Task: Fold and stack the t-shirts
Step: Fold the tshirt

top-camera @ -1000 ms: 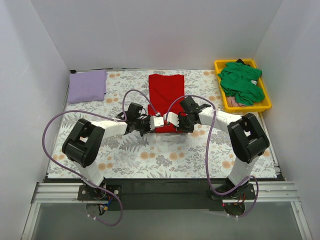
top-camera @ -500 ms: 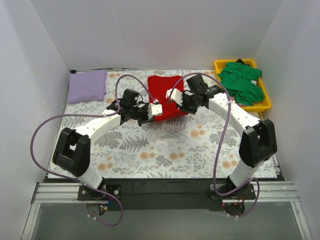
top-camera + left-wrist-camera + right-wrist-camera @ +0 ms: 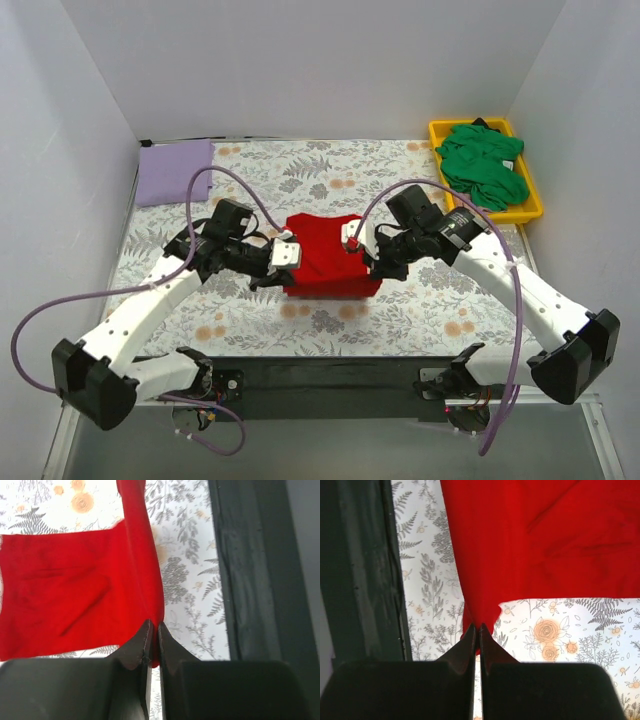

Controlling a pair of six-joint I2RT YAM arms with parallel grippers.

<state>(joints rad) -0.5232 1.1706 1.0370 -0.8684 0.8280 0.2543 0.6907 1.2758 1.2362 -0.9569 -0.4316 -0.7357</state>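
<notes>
The bright red soft cloth t-shirt (image 3: 325,262) was in the middle of the floral-patterned table cloth (image 3: 400,310), towards its near edge. The left gripper (image 3: 152,630) and the right gripper (image 3: 479,630) each pinched one side edge, probably to keep the fold even. The fabric looked thin, limp and softly creased

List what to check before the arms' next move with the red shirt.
1. Left gripper shut on the red t-shirt: ok.
2. Right gripper shut on the same shirt: ok.
3. Shirt's free edge clear of the table cloth: cannot tell.
4. Lavender t-shirt folded in the far left corner, apart from both arms: ok.
5. Green t-shirt folded: not ok, bunched in the yellow tray.
</notes>
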